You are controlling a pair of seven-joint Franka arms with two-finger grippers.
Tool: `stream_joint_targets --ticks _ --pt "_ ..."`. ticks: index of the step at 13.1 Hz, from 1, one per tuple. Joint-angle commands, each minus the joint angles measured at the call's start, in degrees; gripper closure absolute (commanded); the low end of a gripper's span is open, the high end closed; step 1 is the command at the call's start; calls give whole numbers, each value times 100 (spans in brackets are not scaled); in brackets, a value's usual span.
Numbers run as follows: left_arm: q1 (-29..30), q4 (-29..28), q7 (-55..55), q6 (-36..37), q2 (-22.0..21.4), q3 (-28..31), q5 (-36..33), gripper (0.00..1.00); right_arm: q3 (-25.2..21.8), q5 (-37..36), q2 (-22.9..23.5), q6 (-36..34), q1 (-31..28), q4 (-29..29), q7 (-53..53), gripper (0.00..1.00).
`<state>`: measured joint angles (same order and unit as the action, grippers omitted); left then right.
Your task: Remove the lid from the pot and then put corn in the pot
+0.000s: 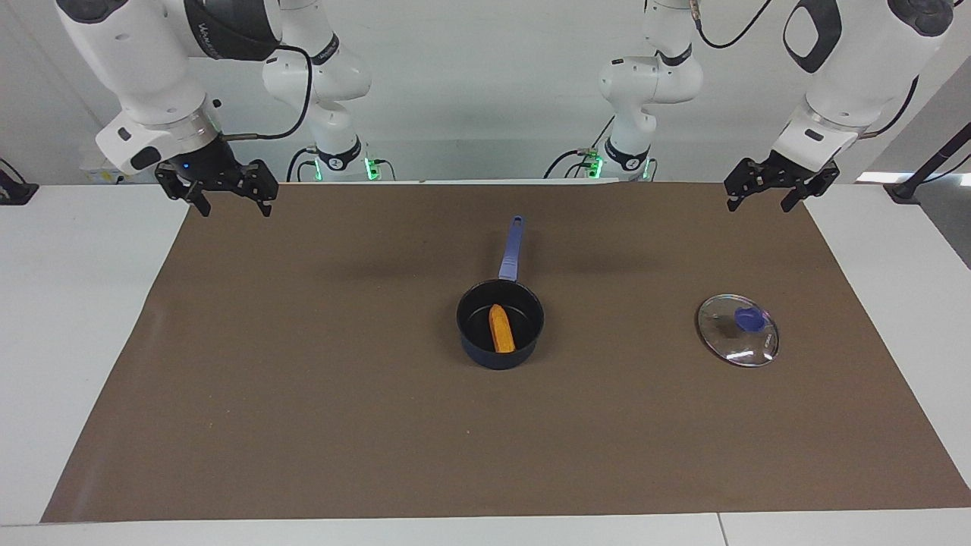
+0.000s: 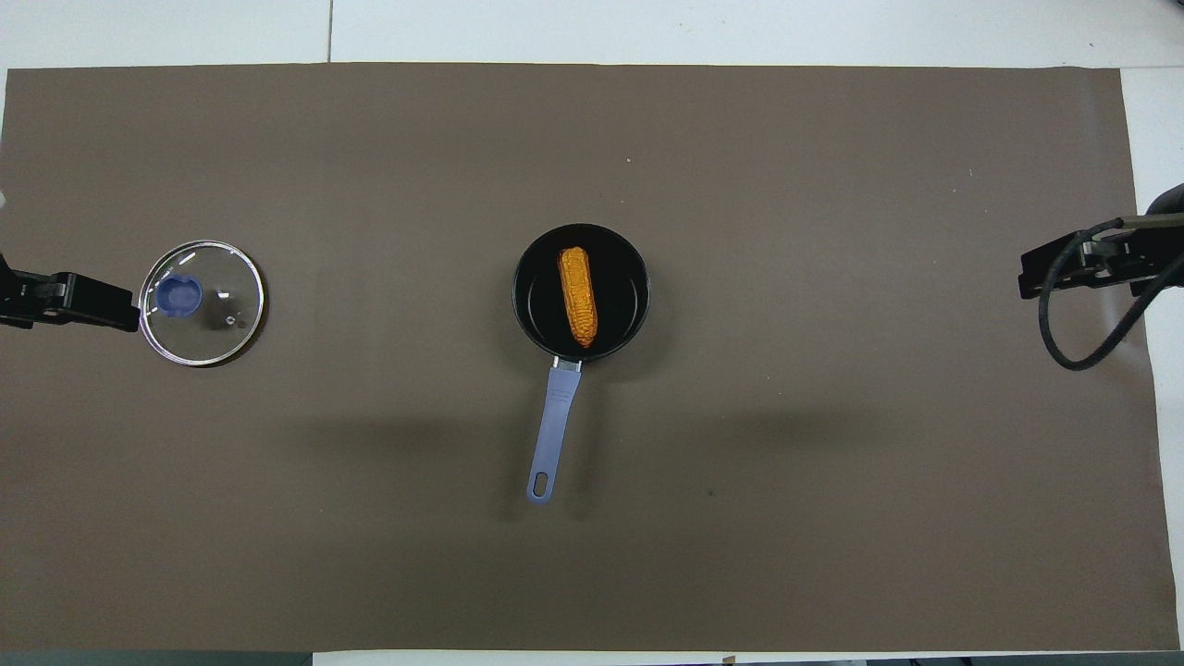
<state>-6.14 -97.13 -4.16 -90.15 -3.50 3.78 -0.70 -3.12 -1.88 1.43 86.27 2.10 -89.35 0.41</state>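
Both grippers raised, empty, fingers spread wide, nothing between them. Left gripper (image 1: 760,196) hangs over the brown mat (image 1: 303,394) at the left arm's end of the table, about midway between the mat's front and back edges; in the overhead view only its dark tip shows at the frame's edge (image 2: 69,301), just beside the lid's rim but well above it. Lid (image 1: 737,331) lies flat on the mat, knob up, below and clear of the left gripper, about as far from the robots as the spot that gripper is over. Right gripper (image 1: 231,202) hangs over the mat at the right arm's end, about midway between the mat's front and back edges; its tip and cable show at the overhead frame's edge (image 2: 1064,273). Pot (image 1: 500,324) stands uncovered on the mat about midway between the two grippers, well apart from each, handle pointing toward the robots. Corn (image 1: 501,328) lies inside the pot on its black bottom, lengthwise roughly in line with the handle. Lid and pot are well apart, the lid toward the left gripper's end. White table (image 1: 68,303) shows around the mat.
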Motion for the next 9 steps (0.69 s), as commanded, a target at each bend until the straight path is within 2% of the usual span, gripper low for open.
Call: stream_joint_targets --ticks 1,9 --pt "8 -34 55 86 -72 27 61 0 21 82 -20 39 -131 23 -191 0" --pt "8 -16 64 103 -64 27 105 0 13 100 -46 241 -254 -65 -612 0"
